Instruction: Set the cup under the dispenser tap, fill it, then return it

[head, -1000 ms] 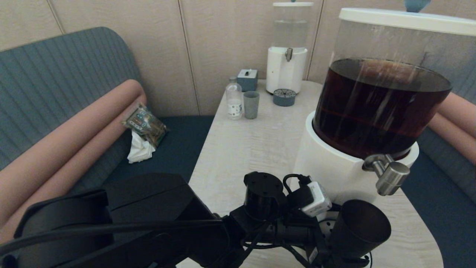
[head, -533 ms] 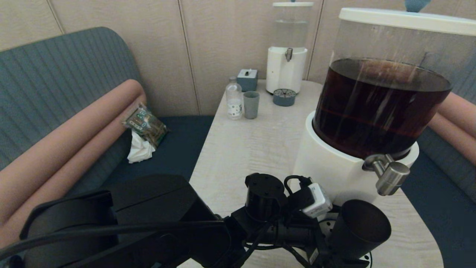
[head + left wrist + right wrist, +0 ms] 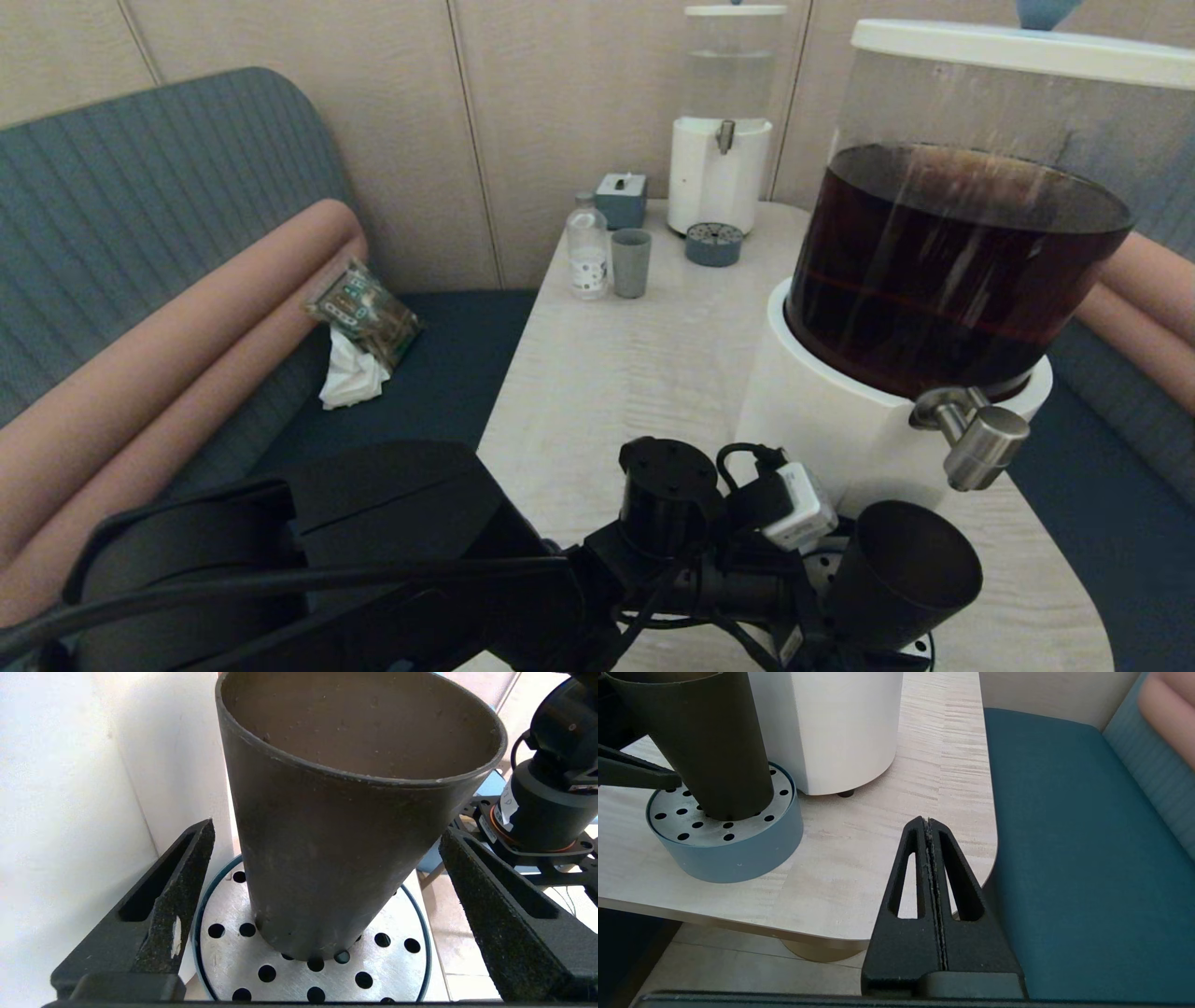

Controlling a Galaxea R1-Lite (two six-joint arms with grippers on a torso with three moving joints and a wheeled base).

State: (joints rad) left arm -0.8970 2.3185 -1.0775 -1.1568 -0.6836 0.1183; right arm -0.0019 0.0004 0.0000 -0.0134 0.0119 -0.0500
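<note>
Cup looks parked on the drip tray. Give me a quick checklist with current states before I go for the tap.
1. The cup upright on the drip tray: ok.
2. Left gripper open, fingers clear of the cup's wall on both sides: ok.
3. Cup directly beneath the dispenser tap: cannot tell; in the head view it sits below and left of it.
4. Cup empty: ok, though its inner wall has droplets on it.
5. Right gripper shut, off the table edge beside the dispenser base: ok.
</note>
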